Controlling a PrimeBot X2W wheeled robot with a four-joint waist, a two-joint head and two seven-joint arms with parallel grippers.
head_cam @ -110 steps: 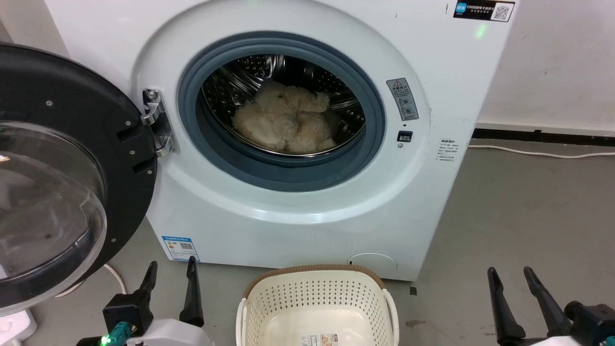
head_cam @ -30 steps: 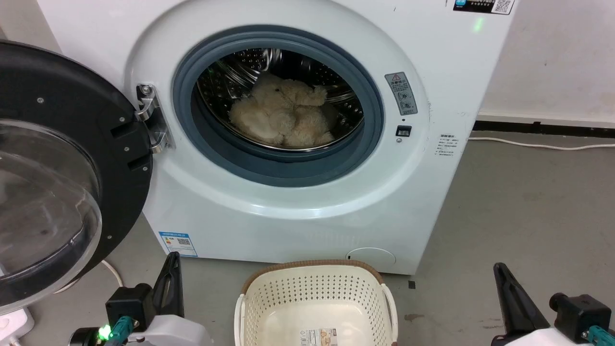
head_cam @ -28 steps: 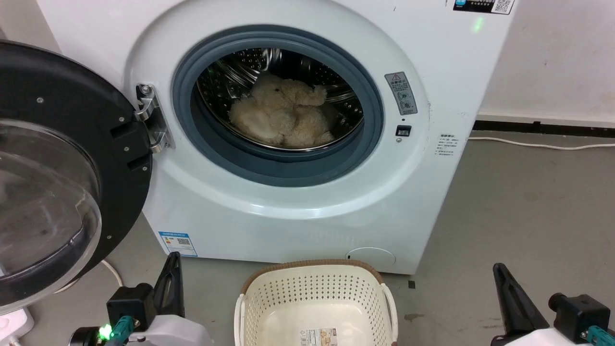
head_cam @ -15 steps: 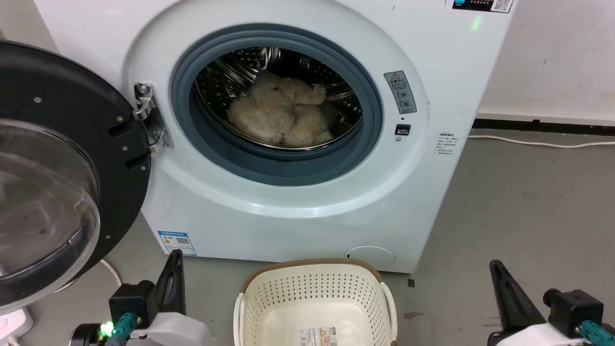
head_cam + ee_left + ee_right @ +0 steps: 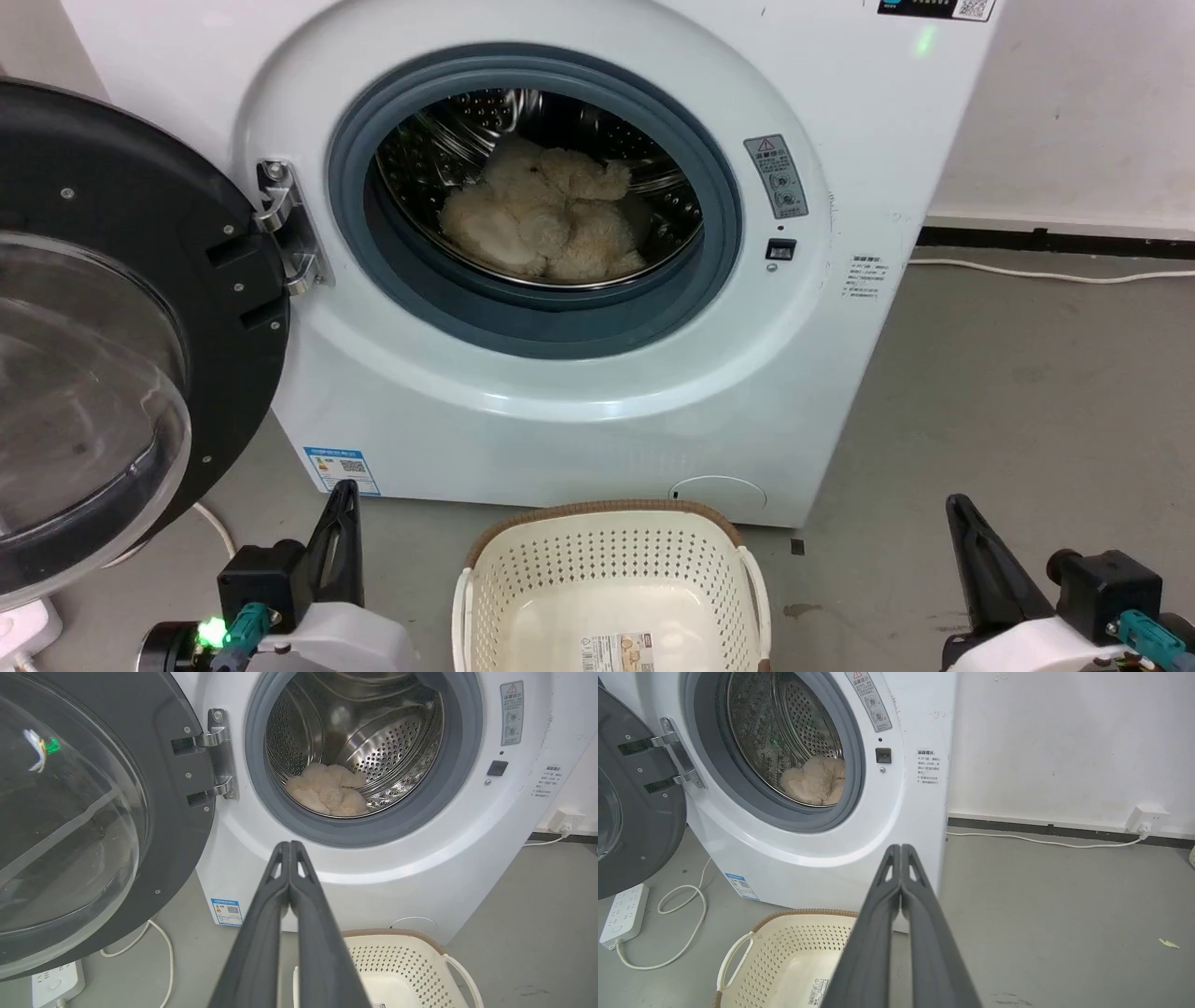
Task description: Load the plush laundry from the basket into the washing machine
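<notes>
Cream-beige shaggy plush laundry is lying in the white front-loading washing machine, well beyond the left gripper and right gripper, both pressed together.

basket near end cut off – door left edge too

Both the left gripper and the right gripper have two long matte dark-grey fingers, broad at the base and tapering to narrow tips. Each finger has a small elongated triangular cut-out just below the tip. Behind each gripper sits a boxy black wrist block on a smooth, rounded white forearm shell; a teal connector plug juts from each block, and a small green light is lit beside the left plug.
</notes>
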